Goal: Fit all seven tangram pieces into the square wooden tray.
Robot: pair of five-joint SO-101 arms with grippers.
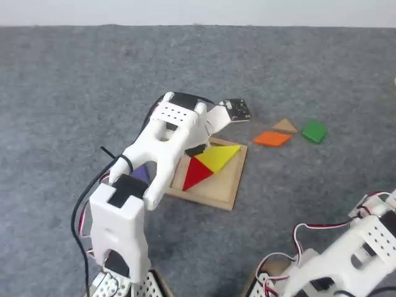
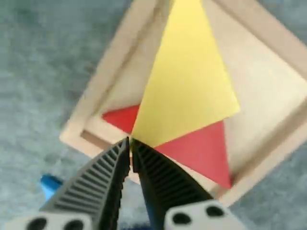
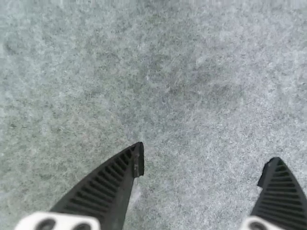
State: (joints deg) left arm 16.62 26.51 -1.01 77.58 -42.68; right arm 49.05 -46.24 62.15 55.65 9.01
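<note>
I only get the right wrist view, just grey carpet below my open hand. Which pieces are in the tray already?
Observer: One, a red triangle, lies in the wooden tray.
Operator: Where is the left hand?
Observer: The left hand is over the tray, shut, at the yellow triangle's corner.
Operator: What is loose nearby?
Observer: An orange piece, a tan triangle and a green square lie on the carpet, right of the tray in the high view.

Even, diffuse light over the grey mat (image 1: pixel 322 204); a faint shadow, seemingly, edges the wooden tray (image 1: pixel 226 184) toward 6 o'clock.
</note>
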